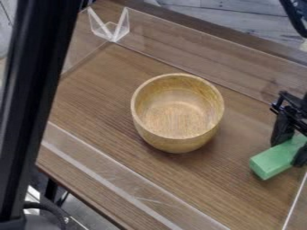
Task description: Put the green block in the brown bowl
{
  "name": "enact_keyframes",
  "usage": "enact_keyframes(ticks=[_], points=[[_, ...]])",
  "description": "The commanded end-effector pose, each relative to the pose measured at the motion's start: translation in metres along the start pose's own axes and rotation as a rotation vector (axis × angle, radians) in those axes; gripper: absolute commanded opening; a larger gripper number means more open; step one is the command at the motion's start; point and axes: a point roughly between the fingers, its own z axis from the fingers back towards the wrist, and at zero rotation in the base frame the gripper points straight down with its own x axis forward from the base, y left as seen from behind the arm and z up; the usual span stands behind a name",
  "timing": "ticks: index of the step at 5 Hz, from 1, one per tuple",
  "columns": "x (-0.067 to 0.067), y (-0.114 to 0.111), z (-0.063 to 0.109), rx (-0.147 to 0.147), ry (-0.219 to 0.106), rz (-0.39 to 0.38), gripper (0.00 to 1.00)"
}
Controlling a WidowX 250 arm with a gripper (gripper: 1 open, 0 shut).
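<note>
Brown bowl mid-table, empty, green block at rt edge, tool pinching block's top end

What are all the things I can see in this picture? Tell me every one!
brown bowl: one, light brown wood, middle of the table, nothing inside it.
green block: one, bright green, at the right edge of the table, right of the bowl, under the gripper.
table: one, dark brown wood grain, fills most of the view.
clear plastic piece: one, see-through, at the far left corner of the table.
dark post: one, black, close to the camera along the left side.
gripper: one, black, at the right edge, at the block's top end; whether it grips the block is unclear.
</note>
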Motion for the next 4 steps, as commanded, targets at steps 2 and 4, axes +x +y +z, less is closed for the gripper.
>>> enact_keyframes(ticks=[2,4], points=[[0.0049,0.0044,0.0313,-0.032,-0.098,-0.032,0.0],[0.0002,0.0125,0.0329,-0.06,-0.113,-0.042,0.0]])
